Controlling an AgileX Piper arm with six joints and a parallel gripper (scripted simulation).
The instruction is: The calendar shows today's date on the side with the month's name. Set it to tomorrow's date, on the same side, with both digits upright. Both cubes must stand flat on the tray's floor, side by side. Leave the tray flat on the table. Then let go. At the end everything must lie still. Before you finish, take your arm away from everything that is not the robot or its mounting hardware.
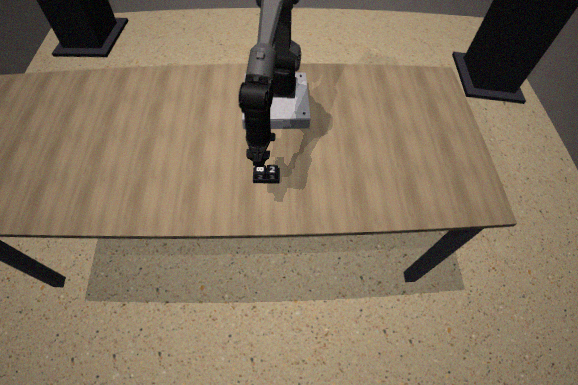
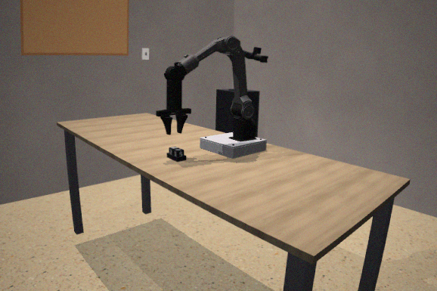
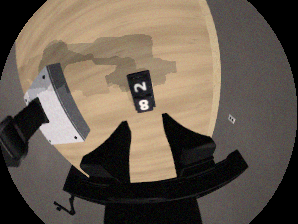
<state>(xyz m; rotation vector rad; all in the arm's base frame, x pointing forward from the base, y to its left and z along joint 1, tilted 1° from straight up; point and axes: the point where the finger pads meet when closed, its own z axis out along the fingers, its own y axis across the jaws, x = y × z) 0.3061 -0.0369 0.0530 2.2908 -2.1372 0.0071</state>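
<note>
The small black calendar sits on the wooden table in front of the arm's base. Its two cubes stand side by side in the tray; their top faces read 8 and 2. It also shows in the exterior view and in the wrist view. My gripper hangs well above the calendar, pointing straight down. Its fingers are partly open with nothing between them, as the wrist view shows. The side with the month's name is too small to read.
The arm's grey base block stands just behind the calendar. Two dark pillars stand on the floor beyond the table's far corners. The table's front edge lies in front of the calendar.
</note>
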